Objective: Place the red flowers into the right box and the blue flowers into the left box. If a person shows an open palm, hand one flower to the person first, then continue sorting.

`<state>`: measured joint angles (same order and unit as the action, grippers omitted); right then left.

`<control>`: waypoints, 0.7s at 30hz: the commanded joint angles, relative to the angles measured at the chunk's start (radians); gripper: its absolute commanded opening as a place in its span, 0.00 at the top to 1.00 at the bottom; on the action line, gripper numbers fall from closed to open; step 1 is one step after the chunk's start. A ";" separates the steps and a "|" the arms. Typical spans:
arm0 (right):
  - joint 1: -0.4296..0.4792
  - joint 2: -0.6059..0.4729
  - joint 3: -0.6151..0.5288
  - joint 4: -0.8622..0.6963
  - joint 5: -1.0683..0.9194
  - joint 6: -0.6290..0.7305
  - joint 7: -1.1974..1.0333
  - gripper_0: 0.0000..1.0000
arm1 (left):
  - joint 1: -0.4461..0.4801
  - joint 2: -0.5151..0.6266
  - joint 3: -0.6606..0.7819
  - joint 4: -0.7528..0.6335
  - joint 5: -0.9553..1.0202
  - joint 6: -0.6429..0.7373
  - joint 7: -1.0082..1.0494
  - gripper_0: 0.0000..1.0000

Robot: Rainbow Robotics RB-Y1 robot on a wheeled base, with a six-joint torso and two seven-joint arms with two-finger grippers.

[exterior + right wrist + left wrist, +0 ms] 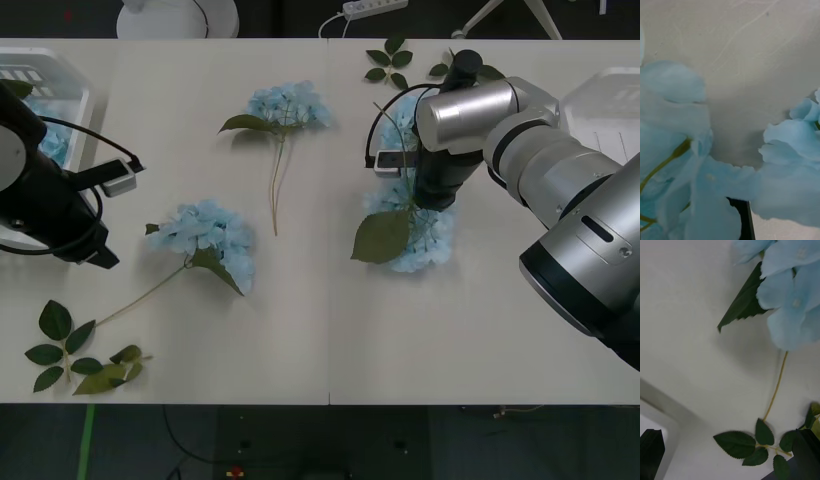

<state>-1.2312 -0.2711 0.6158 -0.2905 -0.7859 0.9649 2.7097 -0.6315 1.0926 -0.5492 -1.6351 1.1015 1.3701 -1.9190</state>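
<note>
The right gripper (432, 205) is held low over a blue flower (415, 235) that lies on the table (320, 340), a little right of the middle. In the right wrist view, pale blue petals (685, 123) are pressed in close on both sides and one dark finger (742, 217) is seen poking out between them. This hand is almost fully shut, but it cannot be told whether the stalk has been caught. For this step to go well, the thin stalk should be pinched, not the soft petals, and the flower should be lifted straight up so the big green leaf (381, 236) is not dragged along. This flower is blue, so it is meant for the left box (70, 85), which is seen at the far left corner of the table with something blue already in it. The right box (605, 115) is at the far right, partly hidden behind the arm. The left gripper (730, 457) is held over the table near the left box, with its fingers wide apart and nothing in them. Two more blue flowers are lying in between: one near the middle top (288, 105) and one lower left (208, 235). Loose leaf sprigs (75, 350) are lying at the near left edge. These could be bumped when the flower is carried across to the left.
</note>
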 commanded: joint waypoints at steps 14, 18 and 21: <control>-0.116 -0.063 -0.120 -0.009 -0.030 -0.152 -0.004 0.00 | -0.063 -0.161 -0.195 0.121 0.072 -0.062 -0.044 0.00; -0.103 -0.031 -0.084 -0.009 -0.013 -0.201 -0.004 0.00 | 0.010 -0.165 -0.175 0.121 0.051 -0.203 -0.046 0.00; -0.097 -0.019 -0.064 -0.009 0.000 -0.216 -0.004 0.00 | 0.030 -0.172 -0.175 0.139 0.037 -0.233 -0.051 0.00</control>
<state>-1.2865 -0.3129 0.5125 -0.2904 -0.8041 0.7693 2.7097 -0.6412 0.9404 -0.7558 -1.5111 1.1561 1.1640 -1.9190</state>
